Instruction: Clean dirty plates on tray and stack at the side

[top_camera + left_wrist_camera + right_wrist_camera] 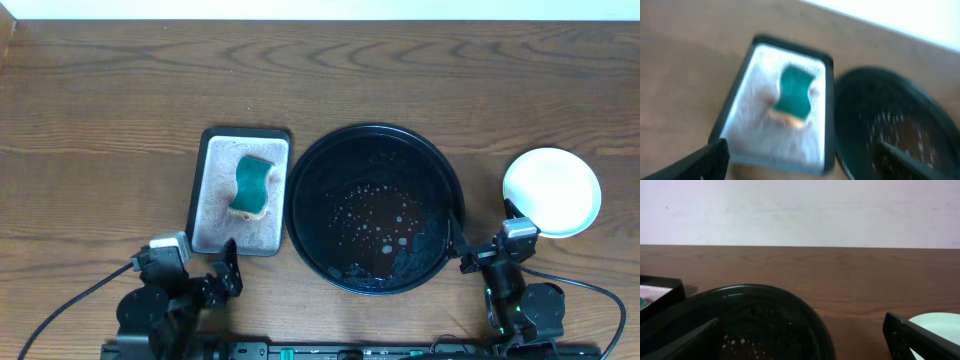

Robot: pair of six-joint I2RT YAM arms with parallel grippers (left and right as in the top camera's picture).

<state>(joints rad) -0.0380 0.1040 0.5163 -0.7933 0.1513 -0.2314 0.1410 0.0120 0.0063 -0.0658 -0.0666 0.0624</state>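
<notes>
The large black tray (305, 165) sits mid-table, holding only water droplets and smears; it also shows in the left wrist view (855, 100) and the right wrist view (740, 300). The plates (552, 190) lie to the right of the tray on the table. From above I see one pale, clean round top and cannot tell how many lie beneath. A pale mint edge shows in the right wrist view (940, 325). My left gripper (200, 268) (800, 150) is open and empty near the front edge. My right gripper (482, 232) (802, 325) is open and empty between tray and plates.
A small rectangular dark-rimmed tray (215, 225) (740, 105) lies left of the black tray, with a green sponge (250, 185) (794, 95) on it. Bare wooden table (120, 110) lies at the back and far left. The left wrist view is blurred.
</notes>
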